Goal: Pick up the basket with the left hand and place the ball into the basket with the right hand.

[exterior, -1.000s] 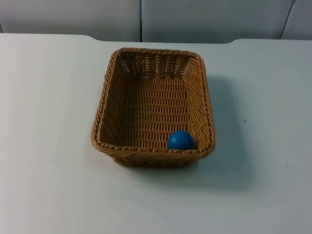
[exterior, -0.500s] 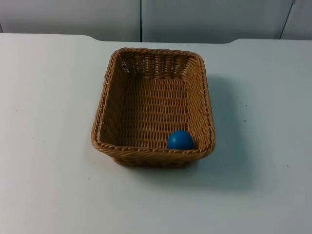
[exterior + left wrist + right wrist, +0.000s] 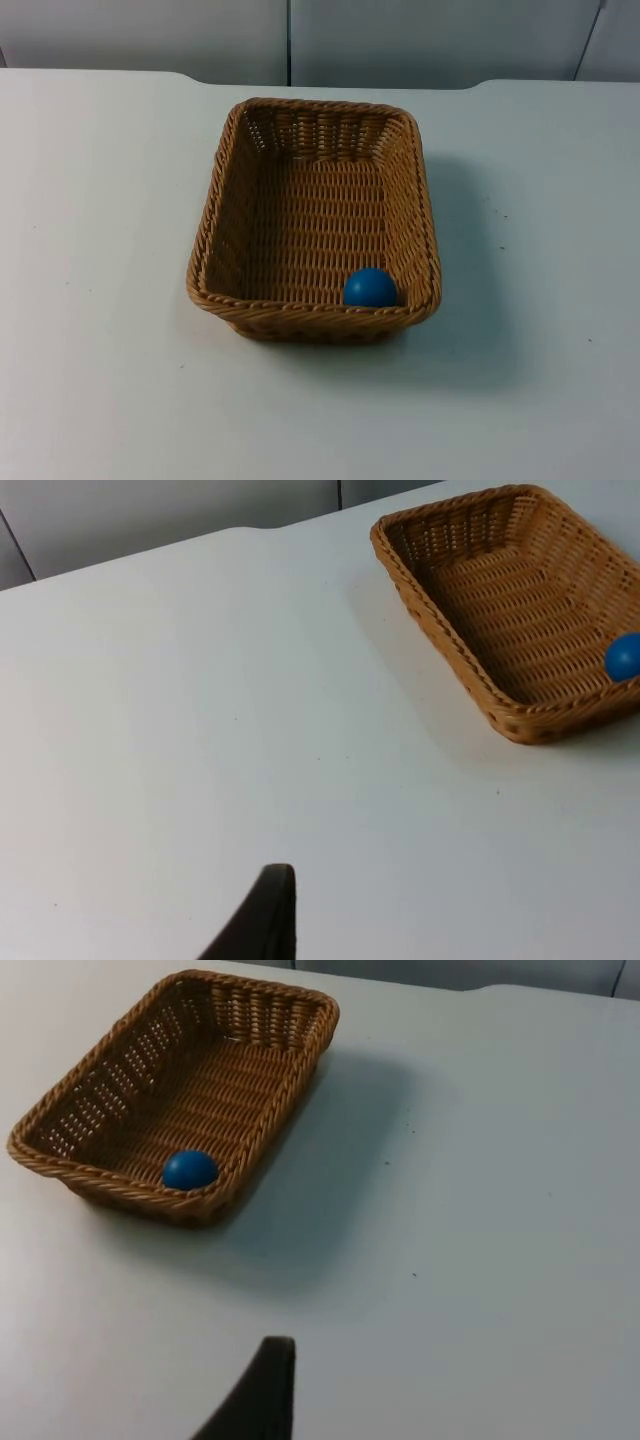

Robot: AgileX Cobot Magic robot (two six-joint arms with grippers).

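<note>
Blue ball already lies in the basket, near right corner — task looks done; both grippers' finger states cannot be told

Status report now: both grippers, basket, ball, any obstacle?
Left gripper and right gripper above bare table, off the basket. Blue ball inside brown woven wicker basket, near front wall. Basket on white table. No obstacle seen.

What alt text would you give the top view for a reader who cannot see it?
A brown wicker basket stands on a white table, with a blue ball lying inside it against the near wall, toward the right-hand corner. A grey partition wall runs along the table's far edge.
</note>
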